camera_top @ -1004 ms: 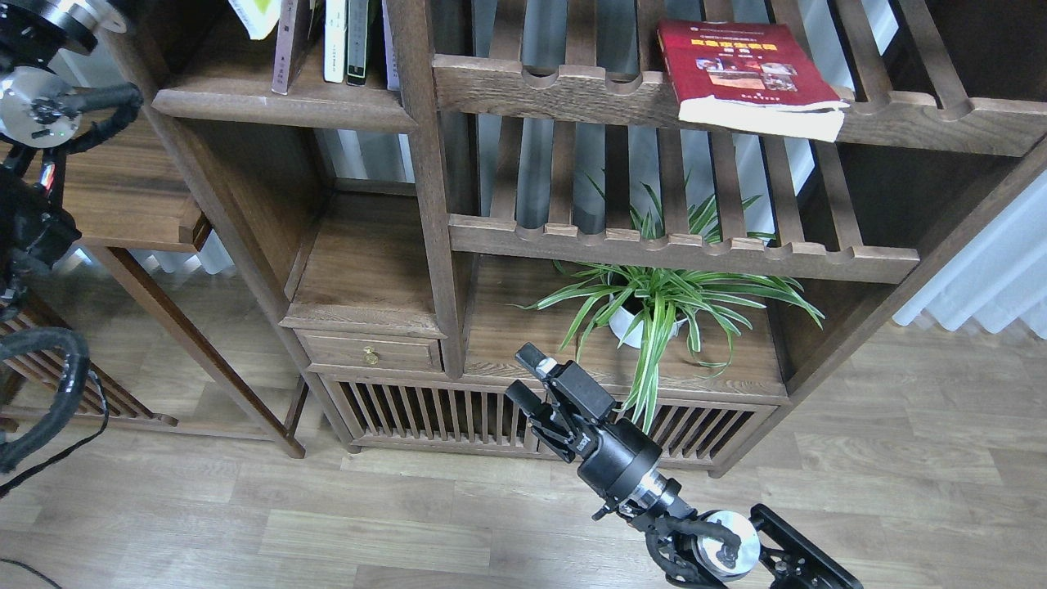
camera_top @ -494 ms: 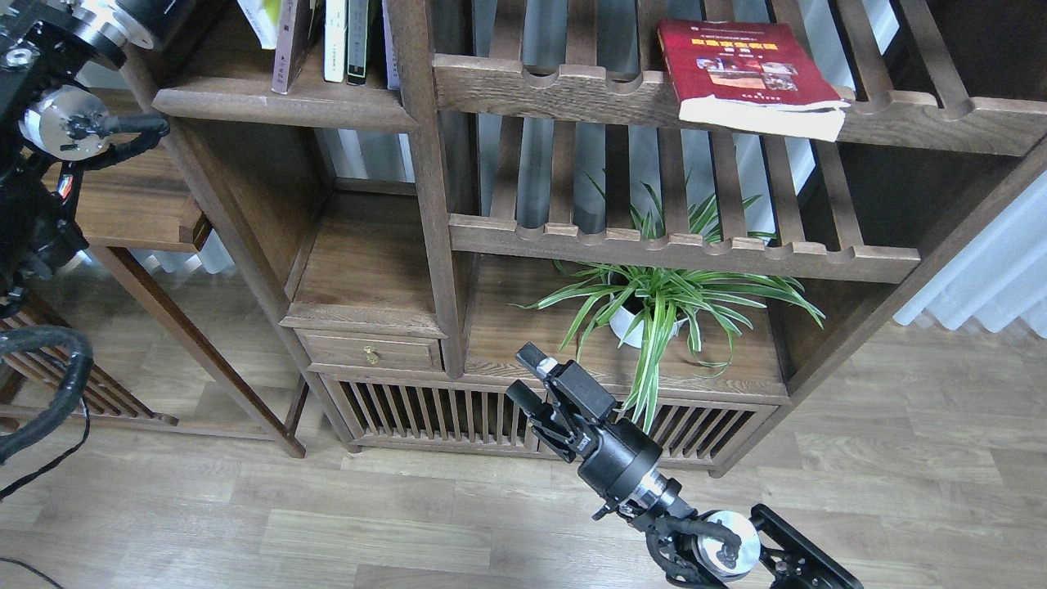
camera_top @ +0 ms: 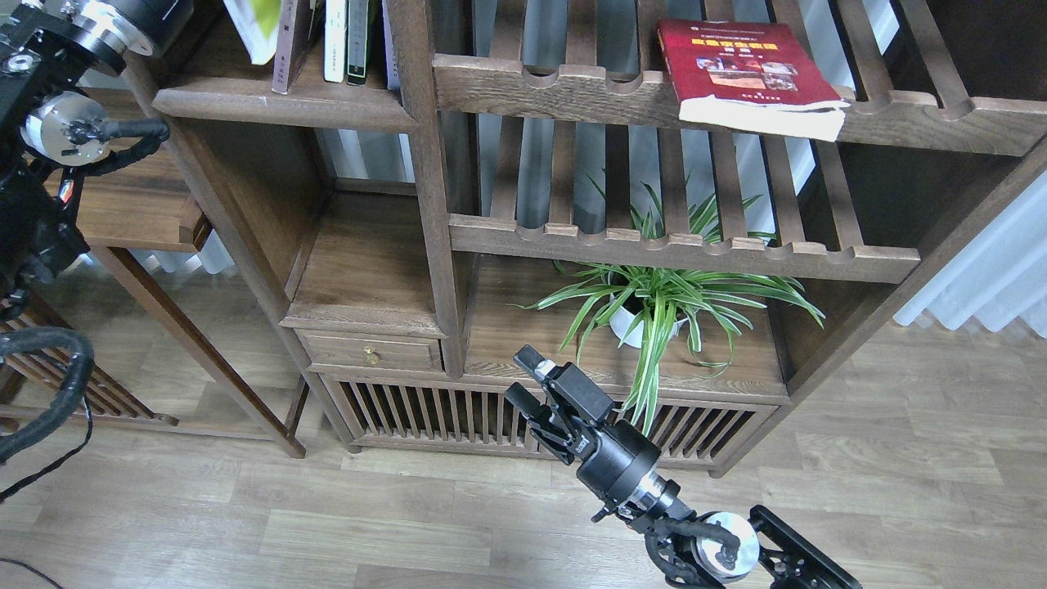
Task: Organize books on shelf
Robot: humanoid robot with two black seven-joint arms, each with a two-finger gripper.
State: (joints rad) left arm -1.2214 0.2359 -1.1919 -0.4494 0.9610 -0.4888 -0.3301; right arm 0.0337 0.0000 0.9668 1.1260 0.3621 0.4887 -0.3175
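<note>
The right gripper (camera_top: 523,378) hung low at six o'clock over the wood floor (camera_top: 859,491), its two fingers apart and empty, aimed toward eleven o'clock. Just beyond it a spider plant (camera_top: 654,298) in a white pot stood on the cabinet's lower board. At one o'clock the thick red book (camera_top: 740,69) lay flat on the upper slatted rack (camera_top: 572,90), long axis front to back, page edge overhanging. At eleven o'clock the shelf (camera_top: 270,106) held upright books (camera_top: 327,37). The left gripper was partly out of view.
</note>
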